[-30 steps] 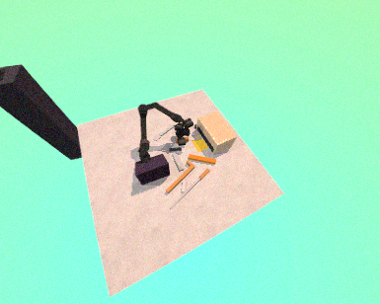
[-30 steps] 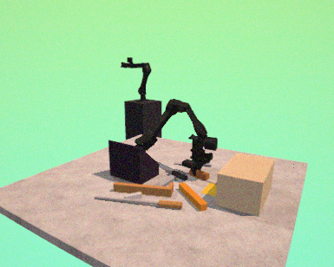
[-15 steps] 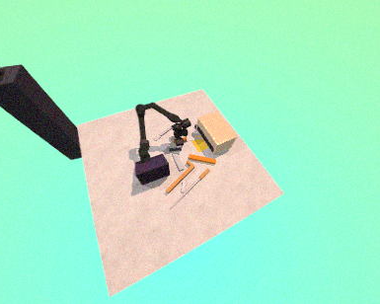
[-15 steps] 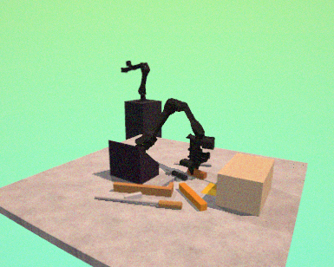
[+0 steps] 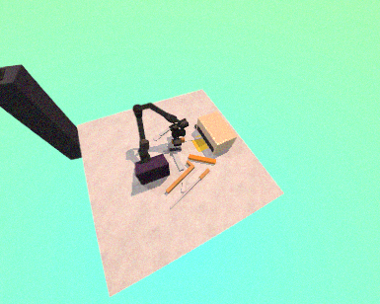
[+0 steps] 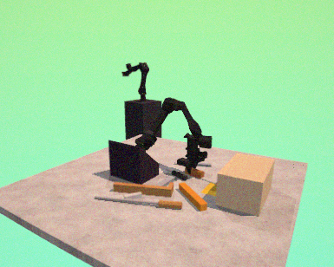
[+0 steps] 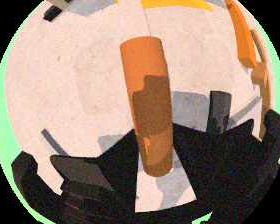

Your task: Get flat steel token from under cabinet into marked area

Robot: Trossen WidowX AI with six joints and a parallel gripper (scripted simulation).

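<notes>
My gripper [image 5: 178, 142] [image 6: 191, 170] [image 7: 152, 129] is shut on the orange handle [image 6: 197, 173] [image 7: 145, 62] of a tool, low over the table. The tool's thin pale blade [image 7: 134, 20] points from the handle toward the cabinet side; its far end is outside the wrist view. The yellow marked area [image 5: 200, 144] [image 6: 209, 189] [image 7: 178, 4] lies in front of the cabinet [image 5: 216, 129] [image 6: 238, 186]. The steel token cannot be made out in any view; the space under the cabinet is dark or hidden.
An orange bar [image 5: 201, 159] [image 6: 193, 197] [image 7: 241, 35] lies near the marked area. An L-shaped orange piece [image 5: 180, 179] [image 6: 140, 189] and an orange-handled rod [image 5: 204, 174] [image 6: 170, 205] lie farther off. A dark-handled tool [image 6: 180, 175] [image 7: 220, 110] lies near the gripper.
</notes>
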